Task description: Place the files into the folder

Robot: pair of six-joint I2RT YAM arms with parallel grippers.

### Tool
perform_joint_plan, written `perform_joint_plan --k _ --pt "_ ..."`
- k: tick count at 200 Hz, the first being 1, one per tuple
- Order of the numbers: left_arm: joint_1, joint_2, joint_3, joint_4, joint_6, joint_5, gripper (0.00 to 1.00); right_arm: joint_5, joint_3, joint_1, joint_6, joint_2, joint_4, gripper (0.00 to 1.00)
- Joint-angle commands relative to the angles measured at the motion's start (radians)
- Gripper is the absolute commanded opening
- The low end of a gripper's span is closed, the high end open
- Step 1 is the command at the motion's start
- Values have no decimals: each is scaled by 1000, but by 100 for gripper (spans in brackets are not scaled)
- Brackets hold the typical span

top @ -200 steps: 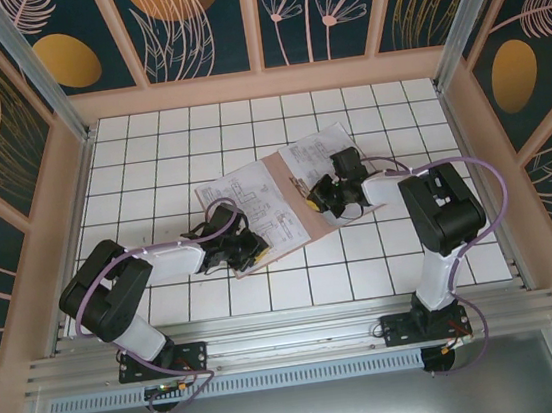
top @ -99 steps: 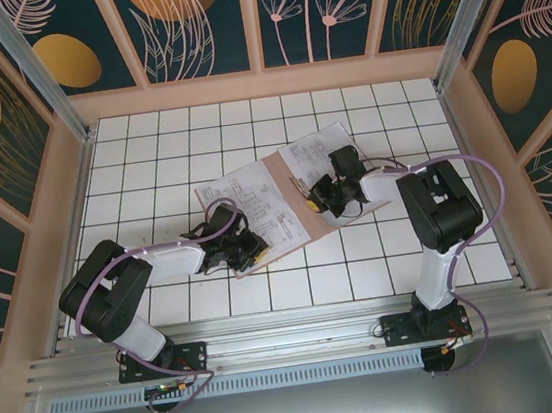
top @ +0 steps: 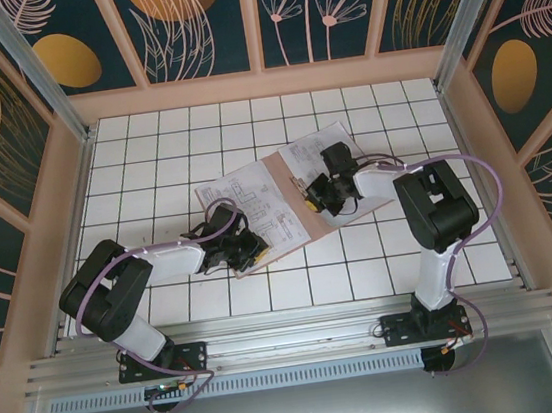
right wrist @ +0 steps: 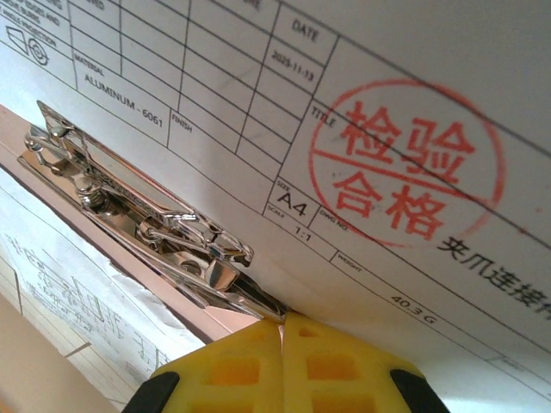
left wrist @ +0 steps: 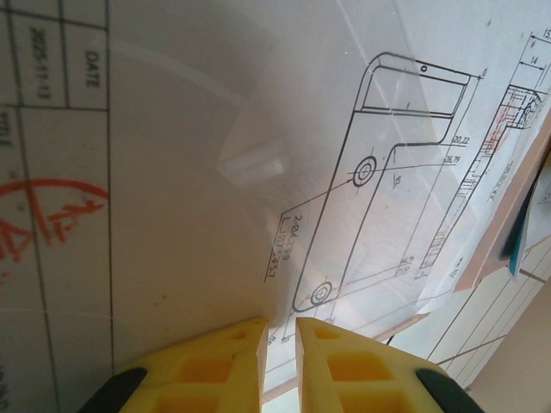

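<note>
White gridded tiles cover the table (top: 151, 171), which is walled by teal panels painted with flowers. At its middle the folder (top: 283, 187) lies open and turned at an angle, with the files (top: 239, 196) spread over both of its halves. The left arm runs low from its near-left base, forearm stretched rightward, and sets the left gripper (top: 244, 250) at the near-left corner of the sheets. In its wrist view the yellow fingers (left wrist: 215, 366) stand with a thin slit between them, at the edge of a white drawing sheet that lies flat close before the lens; a sliver of teal sheet (left wrist: 516, 249) shows at the right. The right arm rises from its near-right base, bends at the elbow and reaches leftward, so the right gripper (top: 312, 198) rests on the folder's right half. Its jaws are pressed together, tips against the end of the metal clip (right wrist: 146, 215), just beside a sheet bearing a red round stamp (right wrist: 405, 163).
</note>
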Motion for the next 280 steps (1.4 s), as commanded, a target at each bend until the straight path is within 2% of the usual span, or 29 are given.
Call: perform_joint_plan --k 1,67,109,151,197,243,280 --pt "-4 35 1 -51 -9 -15 18 107 -42 11 28 57 -169 0" --pt "-3 33 8 -68 3 -19 18 60 -8 11 32 -33 -114 0" --pt "-4 26 16 -87 13 -30 18 56 41 11 14 -73 -107 17" --pt "-3 19 20 -109 33 -45 18 56 108 12 -15 -118 -114 44" --pt "-4 8 32 -141 59 -65 19 59 127 13 -40 -212 -80 64" --pt "6 5 63 -205 114 -97 19 45 23 8 -70 -302 15 64" --pt "35 20 126 -323 236 -172 19 14 -89 21 -119 -354 79 61"
